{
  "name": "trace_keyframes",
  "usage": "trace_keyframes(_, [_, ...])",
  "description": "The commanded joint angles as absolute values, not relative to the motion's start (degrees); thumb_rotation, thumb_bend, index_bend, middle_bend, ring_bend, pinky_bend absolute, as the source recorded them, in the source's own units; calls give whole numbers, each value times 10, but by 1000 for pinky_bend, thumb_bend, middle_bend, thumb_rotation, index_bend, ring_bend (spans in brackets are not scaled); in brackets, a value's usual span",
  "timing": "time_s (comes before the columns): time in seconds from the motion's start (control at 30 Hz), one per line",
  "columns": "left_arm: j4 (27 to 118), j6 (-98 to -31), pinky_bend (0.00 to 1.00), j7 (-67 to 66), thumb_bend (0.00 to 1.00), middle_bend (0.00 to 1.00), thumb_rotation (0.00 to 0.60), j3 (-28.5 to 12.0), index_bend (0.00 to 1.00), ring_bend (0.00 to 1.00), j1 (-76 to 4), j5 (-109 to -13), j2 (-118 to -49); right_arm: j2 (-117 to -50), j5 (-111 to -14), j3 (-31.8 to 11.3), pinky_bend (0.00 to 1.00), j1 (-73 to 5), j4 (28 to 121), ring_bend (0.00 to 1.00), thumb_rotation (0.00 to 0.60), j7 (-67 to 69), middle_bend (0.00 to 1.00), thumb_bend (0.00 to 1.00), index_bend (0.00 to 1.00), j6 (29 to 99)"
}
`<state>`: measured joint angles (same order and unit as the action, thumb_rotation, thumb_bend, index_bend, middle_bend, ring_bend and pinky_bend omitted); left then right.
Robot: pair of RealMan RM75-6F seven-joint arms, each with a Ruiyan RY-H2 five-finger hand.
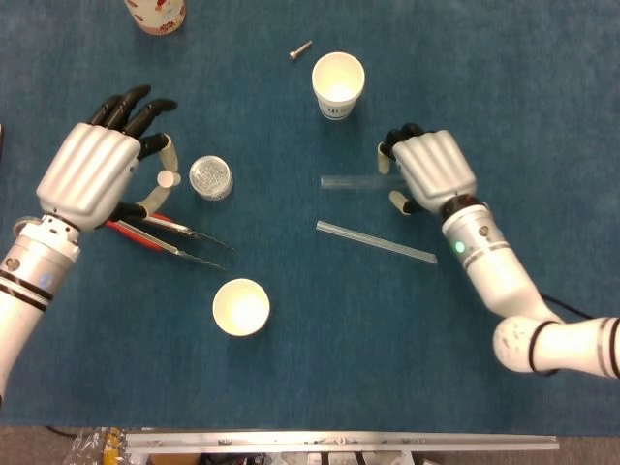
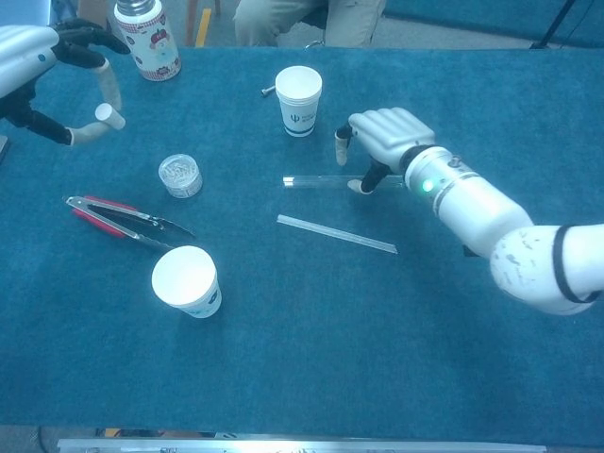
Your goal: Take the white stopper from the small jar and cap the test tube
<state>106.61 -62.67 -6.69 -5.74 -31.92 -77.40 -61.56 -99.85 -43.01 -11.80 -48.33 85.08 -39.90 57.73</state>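
Note:
A small white stopper is pinched between thumb and a finger of my left hand, held above the table left of the small jar. The clear test tube lies flat at the table's middle. My right hand hovers over the tube's right end, fingers curved down on either side of it; whether they grip the tube I cannot tell.
Red-handled tongs lie below the jar. A paper cup stands behind the tube, another in front. A glass rod lies below the tube. A screw and patterned bottle sit at the back.

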Motion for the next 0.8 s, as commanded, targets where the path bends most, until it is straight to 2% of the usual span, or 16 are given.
trace_keyframes(0.03, [1065,-626,21,-63,360,141,600,-56,561,0,-318,-777,-614,-1020,-413,-124,433,-497,827,218,600,-413,314,230,459,578])
trace_keyframes(0.37, [1058,-627,21,-50,361,139,600,-52,561,0,-313,-792,-614,-1060,-366,-140,433,-527,788,218,600,-443,314,230,459,576])
trace_keyframes(0.8, [1047,-624,21,-34,361,138,600,-51,561,0,-310,-799,-615,-1080,-333,-139,433,-541,760,218,600,-467,314,233,459,577])
